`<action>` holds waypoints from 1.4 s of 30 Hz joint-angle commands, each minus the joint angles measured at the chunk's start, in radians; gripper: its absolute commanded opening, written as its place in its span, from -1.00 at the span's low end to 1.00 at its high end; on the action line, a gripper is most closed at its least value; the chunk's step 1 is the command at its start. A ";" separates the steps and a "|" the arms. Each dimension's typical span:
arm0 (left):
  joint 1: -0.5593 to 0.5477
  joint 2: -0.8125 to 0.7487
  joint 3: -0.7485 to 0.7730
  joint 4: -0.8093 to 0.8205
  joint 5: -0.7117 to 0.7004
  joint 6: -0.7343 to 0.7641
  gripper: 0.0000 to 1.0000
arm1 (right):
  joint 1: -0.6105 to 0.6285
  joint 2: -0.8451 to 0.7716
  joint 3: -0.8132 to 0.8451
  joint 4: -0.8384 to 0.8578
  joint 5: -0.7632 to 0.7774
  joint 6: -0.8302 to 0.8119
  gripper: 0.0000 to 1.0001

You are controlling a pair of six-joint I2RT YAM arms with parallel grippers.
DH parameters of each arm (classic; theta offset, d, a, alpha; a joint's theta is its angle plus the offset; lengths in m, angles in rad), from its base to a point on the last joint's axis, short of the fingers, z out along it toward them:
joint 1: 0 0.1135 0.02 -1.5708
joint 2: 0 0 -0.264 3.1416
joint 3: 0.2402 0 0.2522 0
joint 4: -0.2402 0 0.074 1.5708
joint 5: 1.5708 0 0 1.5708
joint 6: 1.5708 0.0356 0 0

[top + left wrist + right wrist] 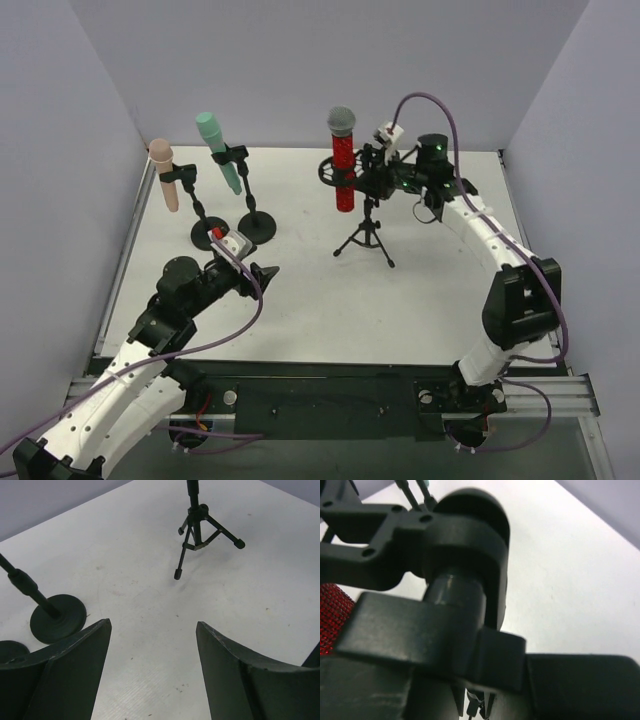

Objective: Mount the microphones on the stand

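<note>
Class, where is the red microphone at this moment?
Top view, back centre: the red microphone stands upright, clipped to the tripod stand, beside the right gripper.

A black stand clamp [455, 535] fills most of the frame, close and blurred, with a dark round post [454, 595] under its rounded cap. A patch of the red microphone [332, 615] shows at the left edge, and white table [570, 580] lies to the right. Dark fingers [580, 685] run along the bottom; whether they pinch the clamp cannot be told.
</note>
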 commanded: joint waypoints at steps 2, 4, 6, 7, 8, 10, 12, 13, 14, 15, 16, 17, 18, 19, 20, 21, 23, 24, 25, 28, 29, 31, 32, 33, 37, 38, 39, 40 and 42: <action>0.006 -0.057 -0.023 0.043 -0.102 0.063 0.59 | 0.154 0.198 0.399 -0.194 0.108 0.035 -1.00; 0.004 -0.083 -0.032 0.042 -0.134 0.071 0.59 | 0.191 0.284 0.576 -0.233 0.145 0.039 -1.00; 0.002 -0.094 -0.043 0.043 -0.159 0.079 0.60 | 0.217 0.373 0.704 -0.244 0.182 0.054 -1.00; 0.004 -0.099 -0.044 0.043 -0.168 0.082 0.60 | 0.221 0.423 0.740 -0.239 0.197 0.071 -1.00; 0.004 -0.097 -0.046 0.043 -0.173 0.086 0.60 | 0.233 0.453 0.814 -0.219 0.211 0.084 -1.00; 0.004 -0.090 -0.043 0.043 -0.182 0.094 0.60 | 0.245 0.542 0.916 -0.208 0.234 0.116 -1.00; 0.004 -0.082 -0.040 0.036 -0.188 0.099 0.60 | 0.259 0.585 0.961 -0.184 0.249 0.131 -1.00; 0.004 -0.082 -0.040 0.033 -0.191 0.102 0.60 | 0.262 0.592 0.964 -0.181 0.255 0.131 -1.00; 0.004 -0.080 -0.038 0.031 -0.196 0.105 0.60 | 0.271 0.605 0.961 -0.179 0.252 0.133 -1.00; 0.004 -0.080 -0.038 0.032 -0.196 0.105 0.60 | 0.274 0.608 0.958 -0.175 0.255 0.139 -1.00; 0.004 -0.082 -0.040 0.032 -0.197 0.106 0.60 | 0.274 0.617 0.944 -0.175 0.257 0.153 -1.00; 0.004 -0.082 -0.040 0.031 -0.197 0.106 0.60 | 0.273 0.622 0.939 -0.143 0.259 0.159 -1.00; 0.004 -0.080 -0.040 0.032 -0.197 0.106 0.60 | 0.274 0.626 0.924 -0.139 0.265 0.159 -1.00; 0.004 -0.082 -0.040 0.032 -0.197 0.106 0.60 | 0.271 0.628 0.916 -0.136 0.262 0.159 -1.00; 0.004 -0.080 -0.040 0.031 -0.196 0.106 0.60 | 0.270 0.629 0.904 -0.135 0.249 0.159 -1.00; 0.004 -0.080 -0.041 0.032 -0.196 0.108 0.60 | 0.267 0.626 0.880 -0.130 0.245 0.159 -1.00; 0.004 -0.082 -0.038 0.031 -0.196 0.110 0.60 | 0.261 0.613 0.829 -0.109 0.219 0.159 -1.00; 0.004 -0.082 -0.040 0.029 -0.194 0.110 0.60 | 0.258 0.599 0.809 -0.101 0.205 0.185 -0.99; 0.004 -0.082 -0.038 0.031 -0.193 0.110 0.60 | 0.251 0.596 0.769 -0.087 0.199 0.185 -0.94; 0.004 -0.076 -0.037 0.029 -0.180 0.111 0.60 | 0.248 0.550 0.676 -0.040 0.174 0.191 -0.84; 0.004 -0.073 -0.034 0.029 -0.179 0.113 0.60 | 0.248 0.542 0.635 -0.032 0.170 0.185 -0.82; 0.004 -0.071 -0.029 0.026 -0.171 0.114 0.60 | 0.248 0.514 0.584 -0.021 0.156 0.173 -0.74; 0.005 -0.073 -0.027 0.025 -0.165 0.114 0.60 | 0.248 0.498 0.567 -0.020 0.154 0.170 -0.69; 0.004 -0.079 -0.027 0.025 -0.162 0.114 0.60 | 0.248 0.491 0.541 -0.014 0.150 0.170 -0.67; 0.004 -0.091 -0.029 0.031 -0.157 0.113 0.60 | 0.248 0.442 0.464 0.017 0.128 0.185 -0.50; 0.004 -0.093 -0.029 0.029 -0.154 0.111 0.60 | 0.251 0.438 0.456 0.020 0.125 0.185 -0.44; 0.004 -0.096 -0.029 0.031 -0.151 0.110 0.60 | 0.253 0.427 0.438 0.020 0.125 0.183 -0.41; 0.004 -0.094 -0.027 0.028 -0.150 0.111 0.60 | 0.253 0.422 0.424 0.020 0.125 0.183 -0.35; 0.004 -0.097 -0.026 0.028 -0.148 0.108 0.60 | 0.254 0.407 0.403 0.022 0.134 0.180 -0.29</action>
